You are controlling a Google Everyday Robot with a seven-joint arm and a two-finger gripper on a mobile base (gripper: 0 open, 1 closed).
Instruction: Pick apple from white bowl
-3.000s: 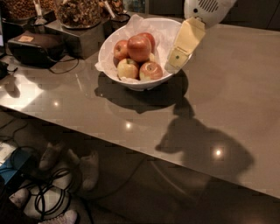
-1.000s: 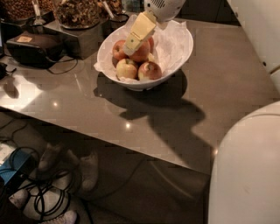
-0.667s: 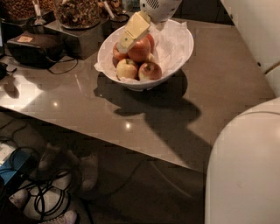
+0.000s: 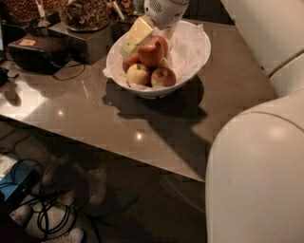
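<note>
The white bowl (image 4: 201, 49), lined with crumpled white paper, stands at the back of the grey table (image 4: 95, 114). The large deep red apple (image 4: 151, 53) lies on top of the pile in it. A yellow-green apple (image 4: 138, 74) and a smaller red apple (image 4: 163, 77) lie in front of it. My gripper (image 4: 135, 38), white wrist with yellow parts, reaches down into the bowl from the back. It is right against the left side of the red apple.
A black device (image 4: 38, 51) with a cable lies at the table's left. Snack containers (image 4: 85, 13) stand behind the bowl. My white arm body (image 4: 256, 166) fills the right foreground. Cables and a blue object (image 4: 19, 187) lie on the floor past the table's front edge.
My gripper has moved from the bowl's right rim across to its left and down into the bowl, ending against the red apple. My arm body has come into view at right.
</note>
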